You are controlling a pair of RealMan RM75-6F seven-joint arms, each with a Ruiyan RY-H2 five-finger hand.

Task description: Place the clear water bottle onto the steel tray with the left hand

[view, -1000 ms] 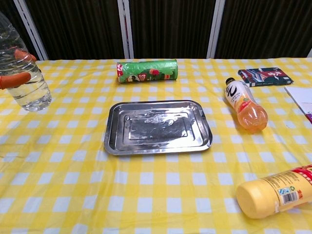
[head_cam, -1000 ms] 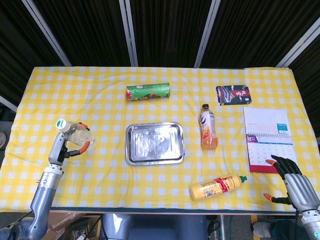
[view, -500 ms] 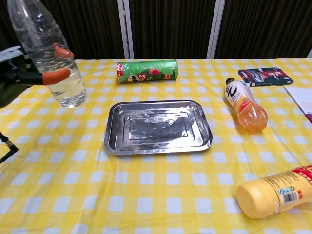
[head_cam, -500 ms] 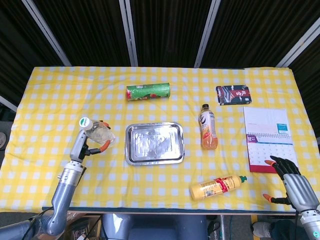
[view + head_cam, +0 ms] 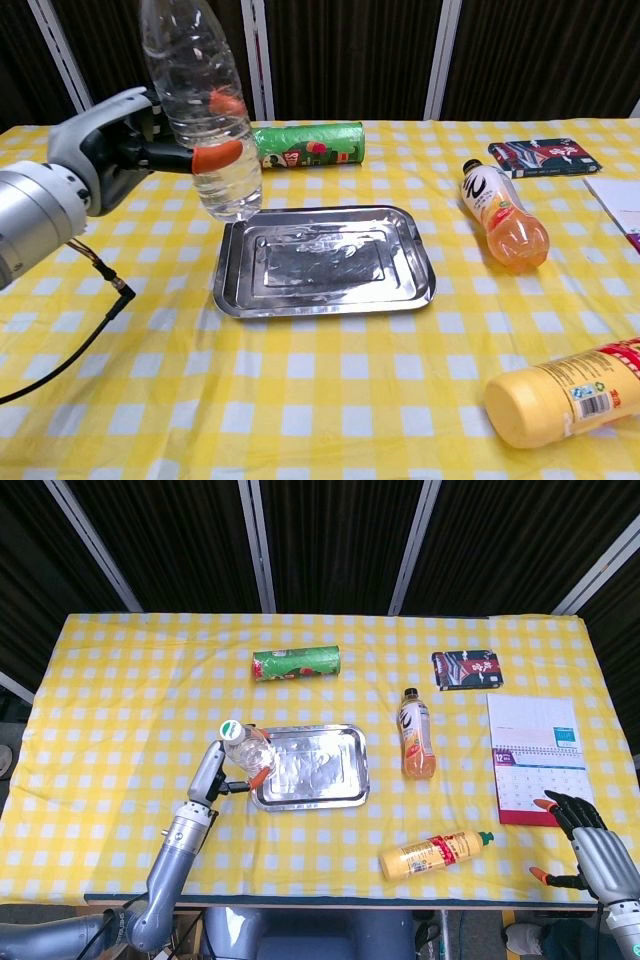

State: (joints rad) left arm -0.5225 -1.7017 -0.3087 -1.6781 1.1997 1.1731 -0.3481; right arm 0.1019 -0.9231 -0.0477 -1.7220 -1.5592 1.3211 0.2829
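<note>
On the yellow checked tablecloth (image 5: 120,680), the head view shows the left hand (image 5: 222,773) holding the clear water bottle (image 5: 245,750) at the steel tray (image 5: 330,790)'s left edge and the right hand (image 5: 578,832) spread empty at lower right, while the chest view shows the bottle (image 5: 205,110) upright above the tray (image 5: 320,300)'s left rim.

calendar (image 5: 533,763): a white "12" on the purple patch at its left edge; the rest of the print is too small to read
orange drink bottle (image 5: 497,226): a large black mark on the white label, not legible as a word
green can (image 5: 300,145): label print not readable
yellow squeeze bottle (image 5: 566,393): label print too small to read
</note>
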